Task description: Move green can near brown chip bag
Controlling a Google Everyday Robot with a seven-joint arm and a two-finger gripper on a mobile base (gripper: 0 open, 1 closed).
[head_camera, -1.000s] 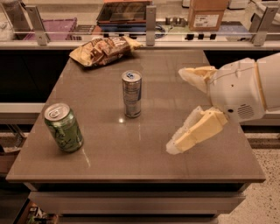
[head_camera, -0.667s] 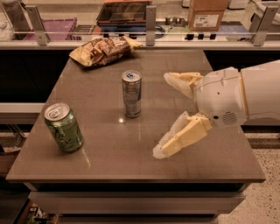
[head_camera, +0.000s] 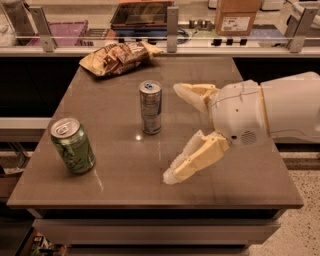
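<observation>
The green can (head_camera: 73, 145) stands upright near the front left corner of the brown table (head_camera: 120, 175). The brown chip bag (head_camera: 118, 56) lies flat at the table's far left edge. My gripper (head_camera: 174, 132) reaches in from the right above the table's middle, open and empty, one cream finger (head_camera: 192, 93) farther back and the other finger (head_camera: 192, 159) nearer the front. It is well to the right of the green can.
A taller slim silver-grey can with a blue top (head_camera: 150, 107) stands at the table's middle, just left of the gripper. A railing with glass (head_camera: 172, 25) runs behind the table. A cardboard box (head_camera: 238, 15) sits beyond it at the back right.
My gripper has moved left across the table toward the slim can, staying open. The cans and the bag have not moved.
</observation>
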